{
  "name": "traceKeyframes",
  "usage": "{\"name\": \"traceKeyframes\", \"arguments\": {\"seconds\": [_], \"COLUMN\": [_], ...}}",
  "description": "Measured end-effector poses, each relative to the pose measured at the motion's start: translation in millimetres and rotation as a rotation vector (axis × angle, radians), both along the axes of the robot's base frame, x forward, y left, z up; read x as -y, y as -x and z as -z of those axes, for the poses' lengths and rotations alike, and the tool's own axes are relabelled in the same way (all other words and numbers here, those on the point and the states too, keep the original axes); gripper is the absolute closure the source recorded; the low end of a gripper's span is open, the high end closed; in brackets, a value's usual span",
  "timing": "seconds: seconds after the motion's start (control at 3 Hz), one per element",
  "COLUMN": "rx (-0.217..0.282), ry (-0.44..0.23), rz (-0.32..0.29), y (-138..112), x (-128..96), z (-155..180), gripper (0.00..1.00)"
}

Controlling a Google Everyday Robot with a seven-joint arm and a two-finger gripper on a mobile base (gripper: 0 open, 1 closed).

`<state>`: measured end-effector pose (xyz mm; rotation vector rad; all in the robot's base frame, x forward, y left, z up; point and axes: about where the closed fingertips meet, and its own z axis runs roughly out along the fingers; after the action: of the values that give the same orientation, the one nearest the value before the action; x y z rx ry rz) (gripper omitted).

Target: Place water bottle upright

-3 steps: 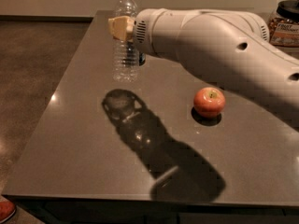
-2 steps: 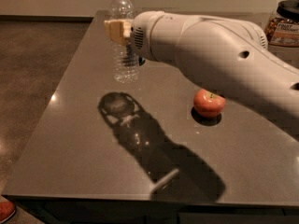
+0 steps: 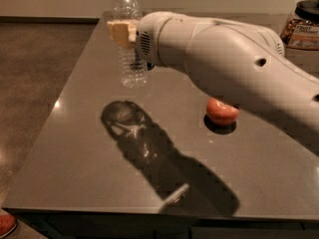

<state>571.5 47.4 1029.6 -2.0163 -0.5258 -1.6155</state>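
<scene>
The water bottle [image 3: 132, 66] is clear and ribbed with a white cap. It is held in the air above the dark grey table [image 3: 75, 148] at the back left. My gripper [image 3: 121, 33] is at the bottle's middle, and its tan fingers [image 3: 119, 33] are closed around the bottle and cover the label band. My white arm [image 3: 234, 63] comes in from the right and crosses the table above it.
A red apple [image 3: 222, 111] lies on the table to the right, partly under my arm. A dark-lidded jar [image 3: 302, 26] stands at the far right back. The table's left edge drops to a brown floor. A red object [image 3: 5, 224] lies on the floor at the bottom left.
My arm and gripper have shifted slightly left and look nearer to the camera. The bottle has tipped slightly to the left at about the same spot above the table.
</scene>
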Motion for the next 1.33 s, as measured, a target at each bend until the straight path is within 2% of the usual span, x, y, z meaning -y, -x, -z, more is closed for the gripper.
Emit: {"name": "traceKeyframes", "arguments": {"seconds": [0.33,0.67,1.0,1.33], "rx": [0.052,0.134,0.185,0.206], "ry": [-0.030,-0.033,-0.007,-0.012], "rz": [0.002,-0.001,0.003,0.024], "y": [-0.3,-2.4,-0.6,10.0], "x": [0.6,5.4,16.4,32.6], "z": [1.0,5.1,15.3,33.2], "gripper": [1.00,1.00,1.00,1.00]}}
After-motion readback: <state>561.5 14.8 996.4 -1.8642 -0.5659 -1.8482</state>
